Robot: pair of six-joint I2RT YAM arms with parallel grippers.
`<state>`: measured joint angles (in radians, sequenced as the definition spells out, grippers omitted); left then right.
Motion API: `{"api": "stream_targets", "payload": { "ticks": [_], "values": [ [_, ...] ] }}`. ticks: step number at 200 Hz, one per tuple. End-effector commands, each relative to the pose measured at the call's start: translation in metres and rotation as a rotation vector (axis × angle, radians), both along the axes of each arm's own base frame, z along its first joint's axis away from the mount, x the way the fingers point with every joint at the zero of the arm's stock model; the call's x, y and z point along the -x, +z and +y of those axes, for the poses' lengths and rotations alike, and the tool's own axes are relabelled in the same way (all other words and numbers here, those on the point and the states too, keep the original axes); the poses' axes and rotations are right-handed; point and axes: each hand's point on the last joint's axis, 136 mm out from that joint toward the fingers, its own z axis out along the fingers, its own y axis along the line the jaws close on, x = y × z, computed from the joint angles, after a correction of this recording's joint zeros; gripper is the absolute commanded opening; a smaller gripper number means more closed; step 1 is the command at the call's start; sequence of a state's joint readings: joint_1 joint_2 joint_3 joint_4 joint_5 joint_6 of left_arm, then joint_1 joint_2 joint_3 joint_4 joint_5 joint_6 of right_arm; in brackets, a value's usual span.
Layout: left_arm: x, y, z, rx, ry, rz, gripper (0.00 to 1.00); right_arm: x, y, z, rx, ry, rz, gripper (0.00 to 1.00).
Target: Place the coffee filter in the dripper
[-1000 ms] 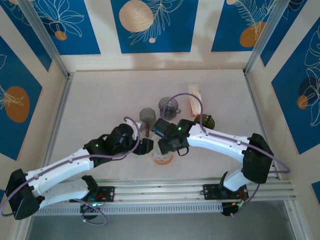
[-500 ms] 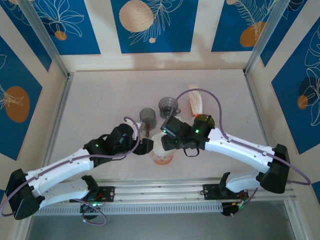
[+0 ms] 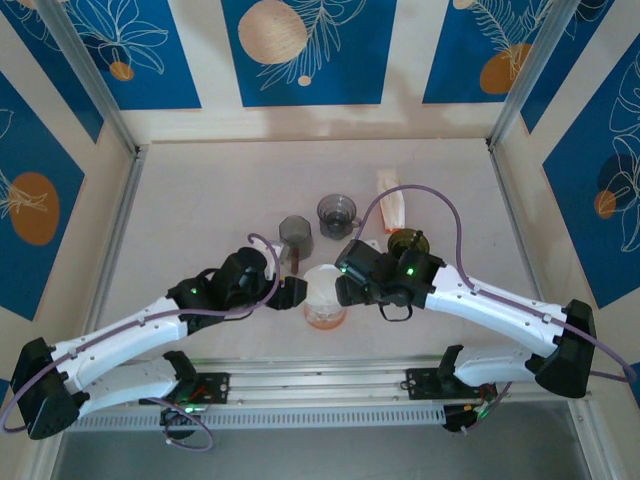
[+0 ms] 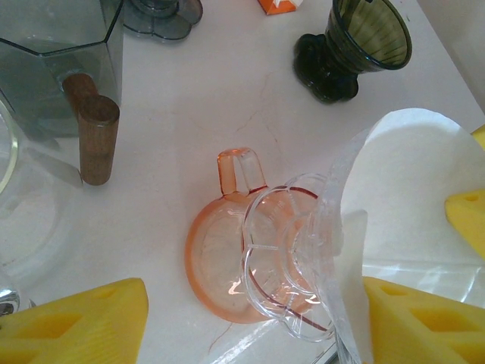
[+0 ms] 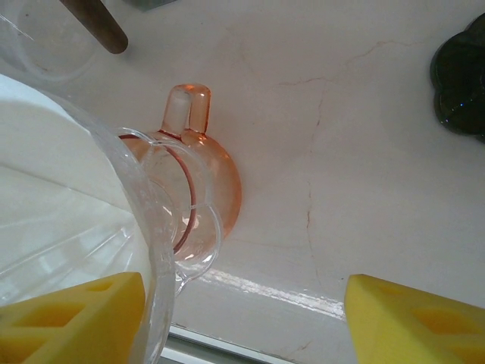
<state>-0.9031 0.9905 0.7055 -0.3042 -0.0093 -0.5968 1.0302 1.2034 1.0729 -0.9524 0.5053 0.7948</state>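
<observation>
Backing off since a second ago, the right tool (image 3: 343,287) has left its place over the dripper (image 4: 292,250) and now sits just right of it, jaws wide apart and empty. Left of the dripper, the left tool (image 3: 292,293) has not shifted; its jaws are also spread and hold nothing.

The white filter (image 3: 323,283) is inside the dripper, its paper edge standing above the glass rim and seemingly higher on one side. The dripper is perched on an orange cup (image 4: 208,258).

One yellow finger of each tool looks very close to the glass. A sideways pull-out could clip the rim and tip the dripper off the cup. Unpressed paper may also spring up or fold.
</observation>
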Motion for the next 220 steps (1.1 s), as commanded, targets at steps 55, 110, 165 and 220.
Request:
{"api": "stream_targets", "payload": {
  "ticks": [55,110,165,220],
  "values": [
    [-0.003,0.002,0.004,-0.004,0.024,0.003,0.73,-0.004,0.015,0.023,-0.043,0.072,-0.04,0.71],
    [-0.003,0.0,0.004,-0.006,0.025,0.005,0.74,0.015,-0.001,0.026,0.013,0.12,-0.011,0.71],
    [-0.003,0.002,0.005,-0.002,0.027,0.001,0.74,0.004,0.021,0.025,-0.012,0.09,-0.095,0.71],
    [-0.003,0.02,-0.001,0.066,0.009,-0.031,0.85,0.0,0.04,0.003,-0.074,0.002,-0.179,0.71]
  ]
}}
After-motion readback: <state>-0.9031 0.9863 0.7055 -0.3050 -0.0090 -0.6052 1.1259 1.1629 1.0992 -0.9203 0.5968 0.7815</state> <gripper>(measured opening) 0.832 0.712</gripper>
